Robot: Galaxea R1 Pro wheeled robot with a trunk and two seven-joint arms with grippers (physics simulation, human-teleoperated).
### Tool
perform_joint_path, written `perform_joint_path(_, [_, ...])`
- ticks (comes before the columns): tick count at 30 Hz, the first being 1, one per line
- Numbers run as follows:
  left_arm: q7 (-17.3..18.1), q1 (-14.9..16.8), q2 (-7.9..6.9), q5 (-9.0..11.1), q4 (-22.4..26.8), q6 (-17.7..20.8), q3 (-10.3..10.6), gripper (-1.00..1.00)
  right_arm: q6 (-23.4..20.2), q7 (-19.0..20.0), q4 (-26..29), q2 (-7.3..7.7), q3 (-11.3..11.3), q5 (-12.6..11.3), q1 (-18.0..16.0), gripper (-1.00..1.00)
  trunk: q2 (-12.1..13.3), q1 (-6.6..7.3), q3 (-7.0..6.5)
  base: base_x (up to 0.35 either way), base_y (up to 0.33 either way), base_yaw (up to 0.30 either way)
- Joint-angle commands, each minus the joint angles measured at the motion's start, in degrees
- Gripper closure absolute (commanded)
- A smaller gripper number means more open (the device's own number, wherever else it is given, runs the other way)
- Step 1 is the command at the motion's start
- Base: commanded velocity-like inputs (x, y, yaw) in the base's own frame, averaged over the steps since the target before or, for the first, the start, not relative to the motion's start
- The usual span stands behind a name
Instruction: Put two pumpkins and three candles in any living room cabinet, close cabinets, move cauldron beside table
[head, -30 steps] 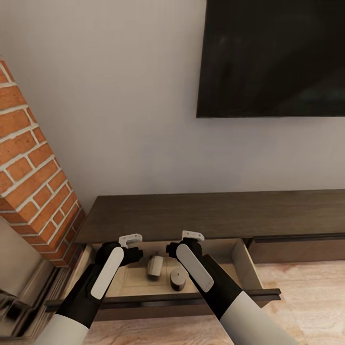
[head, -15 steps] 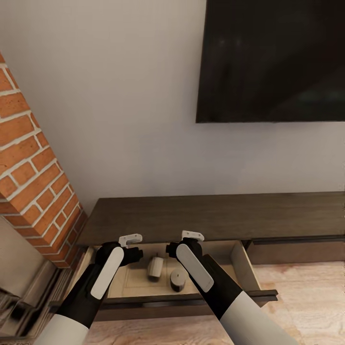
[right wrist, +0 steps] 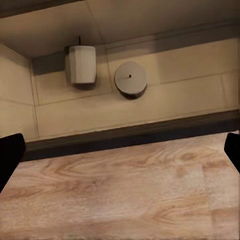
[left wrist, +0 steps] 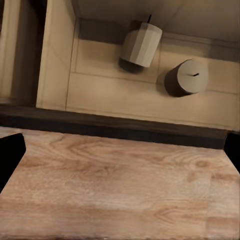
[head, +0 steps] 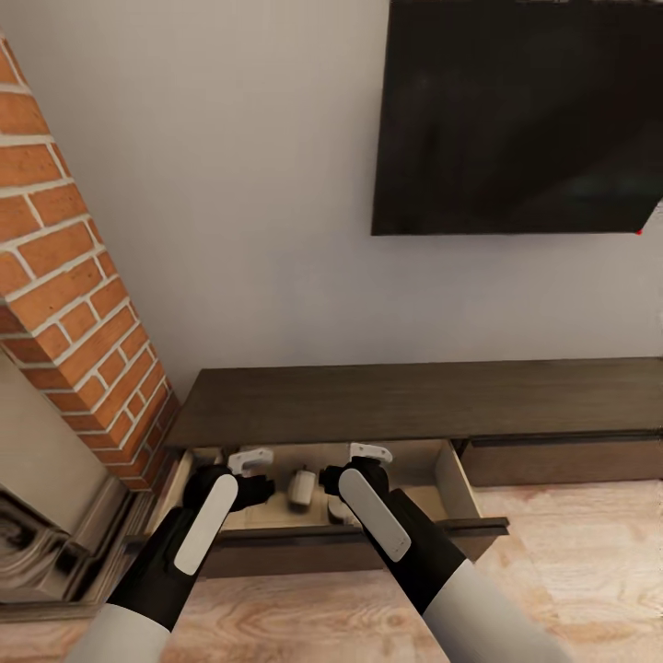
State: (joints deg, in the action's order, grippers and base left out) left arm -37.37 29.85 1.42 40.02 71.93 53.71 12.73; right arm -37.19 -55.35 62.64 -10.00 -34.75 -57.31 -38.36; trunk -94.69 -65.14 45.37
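The long dark-brown cabinet (head: 414,405) stands against the wall under the black screen (head: 516,115), and its pull-out compartment (head: 456,483) is open toward the robot, so the closing step is not yet done. Inside lie two candles: one tipped on its side (left wrist: 142,46) and one standing upright (left wrist: 188,76), just beside each other but apart, the upright one at about 4 o'clock from the lying one in the head view. The compartment's pale floor holds nothing else that can be seen; part of it is hidden behind the arms. Judging from this, two of the three candles are stowed, while the third candle, both pumpkins and the cauldron remain to be dealt with, and the compartment must be pushed shut at the end. The left gripper (head: 250,458) and the right gripper (head: 370,452) hang over the open compartment; both wrist views show dark fingertips at the far edges with nothing between them, so the jaws on both arms read as released and spread wide. The brick fireplace (head: 74,276) stands at 9 o'clock of the cabinet.
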Motion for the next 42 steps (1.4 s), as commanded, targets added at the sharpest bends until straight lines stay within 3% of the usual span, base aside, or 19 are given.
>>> perform_joint_path(1, [-0.6,0.04,-0.01,0.59,0.05,0.08,0.04,-1.0,-0.25,-0.46,0.04,0.0,-0.06,-0.35,-0.05,-1.0,0.39,0.26,-0.13,-0.31,0.0,0.0])
perform_joint_path(13, [-0.6,0.04,-0.01,1.43,0.06,0.08,0.04,-1.0,-0.25,-0.46,0.1,0.0,-0.02,-0.35,-0.06,-1.0,5.2,2.9,-2.29,-0.286,0.0,0.0])
perform_joint_path(19, [-0.6,0.04,-0.09,2.37,0.08,0.08,0.1,-1.0,-0.25,-0.46,0.11,0.0,-0.03,-0.35,-0.05,-1.0,5.2,2.9,-2.29,-0.214,0.0,0.0])
perform_joint_path(42, [-0.6,0.04,-0.44,2.51,1.28,0.08,-0.16,-1.0,-0.25,-0.45,0.03,0.0,0.03,-0.35,-0.05,-1.0,5.2,2.9,-3.22,-0.245,0.0,0.0])
